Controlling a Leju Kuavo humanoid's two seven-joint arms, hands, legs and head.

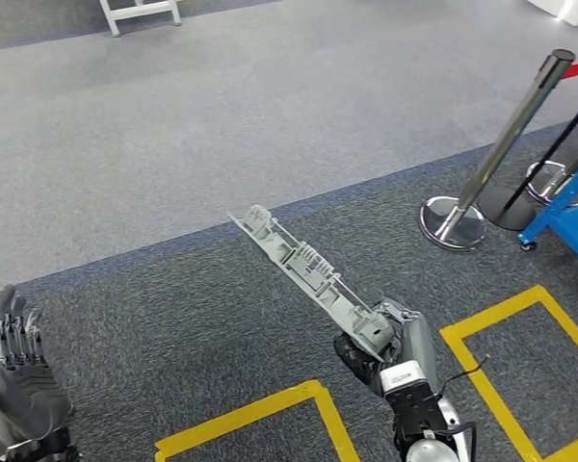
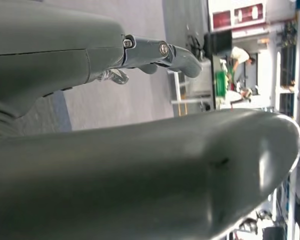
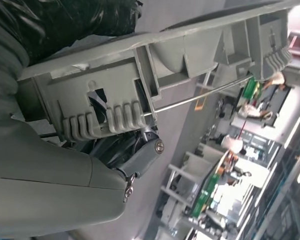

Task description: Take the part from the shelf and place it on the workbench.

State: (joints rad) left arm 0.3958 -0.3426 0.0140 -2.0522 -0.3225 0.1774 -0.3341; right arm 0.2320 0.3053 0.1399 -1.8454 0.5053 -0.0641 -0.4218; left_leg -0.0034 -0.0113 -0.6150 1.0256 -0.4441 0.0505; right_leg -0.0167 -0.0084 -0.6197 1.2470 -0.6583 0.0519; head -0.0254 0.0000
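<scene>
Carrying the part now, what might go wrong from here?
The right hand holds the long grey part at one end only, so it may tilt or slip from the grip. Its free end juts far ahead and could strike something. The stanchion stands close on the right.

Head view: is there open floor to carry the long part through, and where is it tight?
Open carpet spans from the left hand to the grey part held by the right hand, plus the lighter carpet beyond. Crowded on the right: stanchion base, blue frame.
</scene>
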